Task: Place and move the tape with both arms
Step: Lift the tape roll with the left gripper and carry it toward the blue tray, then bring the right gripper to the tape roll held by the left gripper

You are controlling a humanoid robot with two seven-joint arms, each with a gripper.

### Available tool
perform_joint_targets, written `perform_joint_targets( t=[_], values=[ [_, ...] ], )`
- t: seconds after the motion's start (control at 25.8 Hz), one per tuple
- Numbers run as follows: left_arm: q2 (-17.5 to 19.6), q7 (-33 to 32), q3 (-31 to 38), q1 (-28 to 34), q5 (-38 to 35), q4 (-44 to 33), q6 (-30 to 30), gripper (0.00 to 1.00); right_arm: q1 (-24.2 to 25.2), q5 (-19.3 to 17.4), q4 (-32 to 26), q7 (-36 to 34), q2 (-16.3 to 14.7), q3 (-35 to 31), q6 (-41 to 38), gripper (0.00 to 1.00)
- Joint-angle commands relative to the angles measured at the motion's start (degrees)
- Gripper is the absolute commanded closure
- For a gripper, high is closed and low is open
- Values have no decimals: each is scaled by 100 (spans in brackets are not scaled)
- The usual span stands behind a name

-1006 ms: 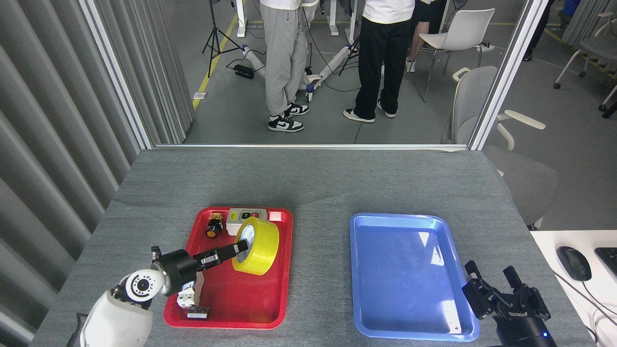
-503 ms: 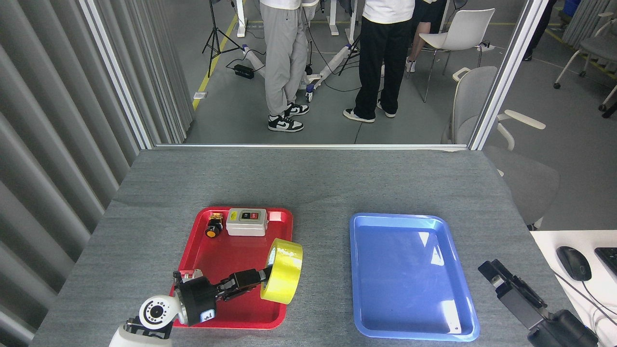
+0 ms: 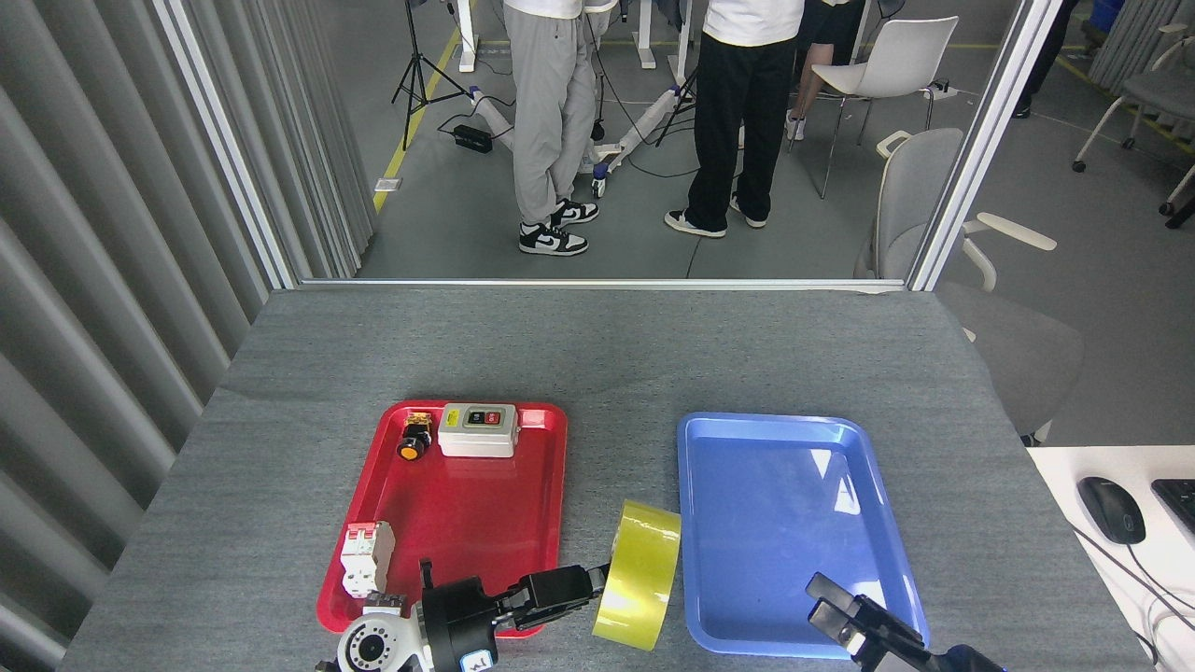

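The tape (image 3: 638, 588) has been carried clear of the red tray (image 3: 467, 485) since a second ago and is now held on edge over the grey table (image 3: 597, 355), in the gap just beside the blue tray (image 3: 794, 523). A handover looks to be under way. The left gripper (image 3: 583, 588) is clenched on the roll's left side. The right gripper (image 3: 850, 621) has been brought in over the blue tray's near edge; it is spread open.

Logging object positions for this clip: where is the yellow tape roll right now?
In the head view, the tape roll is held by the left gripper near the table's front edge, over the gap between the red tray and the blue tray.
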Motion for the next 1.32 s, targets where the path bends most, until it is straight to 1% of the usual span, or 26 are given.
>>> perform_joint_targets(
  t=[0.0,0.12,0.15,0.19,0.23,0.27,0.31,0.35,0.39,0.43,0.58,0.7,0.77,0.89,1.12,1.28],
  values=[
    [-162,91,-153,26,-54,-83,149,99,144,15,-11,943,195,-225,-5,0],
    [-198,311,-302,26,-247,-30,149,99,303,24,24,1277,204,-524,-5,0],
    [-198,363,-311,26,-335,-21,149,99,338,24,33,1479,257,-674,-5,0],
    [-198,390,-311,26,-397,-12,149,99,434,24,33,1734,432,-902,-5,0],
    [-198,390,-311,26,-414,-4,158,99,549,33,24,1963,670,-1148,-5,0],
    [-206,399,-311,26,-432,32,149,99,672,94,-2,2270,1057,-1509,-5,0],
    [-206,416,-311,26,-441,49,149,99,777,261,-46,2551,1514,-1878,-5,0],
    [-206,460,-311,26,-441,49,149,99,874,507,-134,2718,1953,-2150,-5,0],
    [-198,495,-311,26,-449,49,149,99,988,745,-266,2762,2199,-2326,-5,0],
    [-198,504,-311,26,-449,49,149,99,1076,876,-345,2762,2199,-2361,-5,0],
    [-145,495,-302,34,-449,32,149,99,1129,868,-389,2718,2199,-2335,-5,0],
    [-145,522,-302,34,-484,32,149,99,1059,850,-415,2657,2199,-2335,-5,0],
    [-145,583,-285,43,-669,40,140,99,848,762,-424,2587,2173,-2247,-5,0],
    [-145,733,-259,43,-950,67,132,99,523,745,-424,2551,2129,-1852,-5,0],
    [-154,741,-223,131,-968,49,123,99,162,762,-468,2551,2085,-1192,-5,0],
    [-180,750,-223,131,-977,40,123,99,-14,771,-459,2551,2129,-1148,-5,0]
  ],
)
